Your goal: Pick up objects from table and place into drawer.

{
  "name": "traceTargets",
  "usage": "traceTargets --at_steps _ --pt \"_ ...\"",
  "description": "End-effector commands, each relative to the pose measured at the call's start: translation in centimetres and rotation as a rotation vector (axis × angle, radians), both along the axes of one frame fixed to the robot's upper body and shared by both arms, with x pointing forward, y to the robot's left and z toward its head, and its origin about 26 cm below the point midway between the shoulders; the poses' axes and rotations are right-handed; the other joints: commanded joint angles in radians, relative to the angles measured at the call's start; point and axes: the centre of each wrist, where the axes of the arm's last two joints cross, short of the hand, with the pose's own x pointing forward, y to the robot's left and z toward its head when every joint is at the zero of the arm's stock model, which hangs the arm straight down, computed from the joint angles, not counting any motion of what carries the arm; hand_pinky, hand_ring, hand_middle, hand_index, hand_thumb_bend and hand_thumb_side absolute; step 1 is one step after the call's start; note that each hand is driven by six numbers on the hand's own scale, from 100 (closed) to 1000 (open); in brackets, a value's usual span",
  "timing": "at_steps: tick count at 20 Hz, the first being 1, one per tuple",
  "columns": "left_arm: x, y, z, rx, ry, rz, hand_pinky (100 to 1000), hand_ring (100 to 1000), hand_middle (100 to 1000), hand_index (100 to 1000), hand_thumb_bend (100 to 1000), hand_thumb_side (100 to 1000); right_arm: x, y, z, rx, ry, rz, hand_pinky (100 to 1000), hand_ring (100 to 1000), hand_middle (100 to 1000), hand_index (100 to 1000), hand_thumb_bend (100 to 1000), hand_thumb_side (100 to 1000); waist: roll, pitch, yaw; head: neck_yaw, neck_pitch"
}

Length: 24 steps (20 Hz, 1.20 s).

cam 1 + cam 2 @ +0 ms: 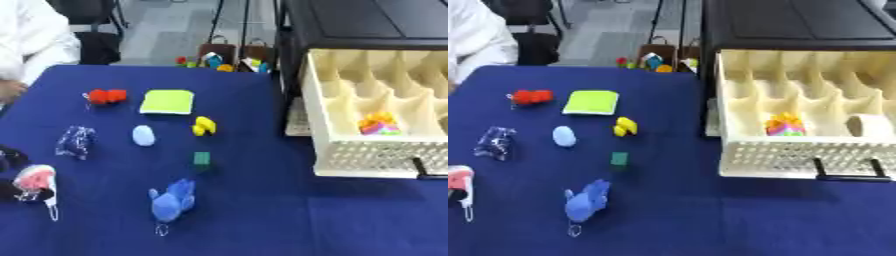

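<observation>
On the blue table [262, 220] lie a red toy [105, 96], a yellow-green pad [168, 101], a yellow duck [204, 126], a pale blue egg shape [143, 135], a green cube [202, 158], a blue plush [172, 200] and a clear patterned packet [76, 141]. At the left edge my left hand [10, 192] shows as dark parts above and below a red and white thing [35, 178], closed round it, with a white strap hanging below. The cream drawer [798, 157] stands open at the right, holding a colourful toy [785, 125] and a white roll [871, 125].
The drawer juts out of a black cabinet [798, 22] at the table's far right, its black handle [846, 176] facing me. Small bags with toys [229, 56] stand beyond the far table edge. Bare cloth lies in front of the drawer.
</observation>
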Motion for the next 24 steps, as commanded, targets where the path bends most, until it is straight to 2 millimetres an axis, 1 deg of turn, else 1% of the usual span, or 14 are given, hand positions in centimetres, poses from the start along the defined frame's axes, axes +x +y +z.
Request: traceTargets --at_steps 1,5,13,16,17,21,24 --pt "0.2 0.6 0.8 0.031 -0.003 0.009 724 791 748 850 585 634 -0.3 0.0 0.8 -0.013 -0.045 0.011 630 698 675 766 100 1000 0.001 -0.012 -0.002 0.006 -0.012" --pt "0.3 0.8 0.5 0.031 0.007 0.006 704 764 720 824 557 630 -0.3 0.0 0.8 -0.013 -0.046 0.014 630 698 675 766 100 1000 0.000 -0.010 -0.005 0.009 -0.013" --pt "0.6 1.0 -0.3 0.024 0.025 0.007 693 756 723 826 548 631 -0.3 0.1 0.8 -0.011 -0.046 0.016 631 698 674 766 100 1000 -0.002 -0.007 -0.011 0.016 -0.017" --pt "0.8 0.9 -0.4 0.025 0.012 -0.008 681 750 721 827 543 658 -0.3 0.1 0.8 -0.010 -0.045 0.017 632 699 674 766 100 1000 -0.003 -0.006 -0.011 0.017 -0.018" --pt "0.9 0.9 -0.4 0.028 0.006 -0.013 679 748 723 830 555 668 -0.3 0.1 0.8 -0.010 -0.044 0.017 632 699 674 766 100 1000 -0.003 -0.005 -0.011 0.018 -0.018" --pt "1.0 0.7 -0.6 0.041 -0.022 -0.028 658 729 694 803 546 675 -0.3 0.1 0.8 -0.009 -0.043 0.018 632 699 674 766 100 1000 -0.003 -0.004 -0.011 0.020 -0.020" --pt "1.0 0.6 -0.7 0.058 -0.042 -0.032 619 674 627 744 517 668 -0.3 0.0 0.8 -0.007 -0.043 0.018 632 699 674 767 100 1000 -0.003 -0.003 -0.012 0.023 -0.022"
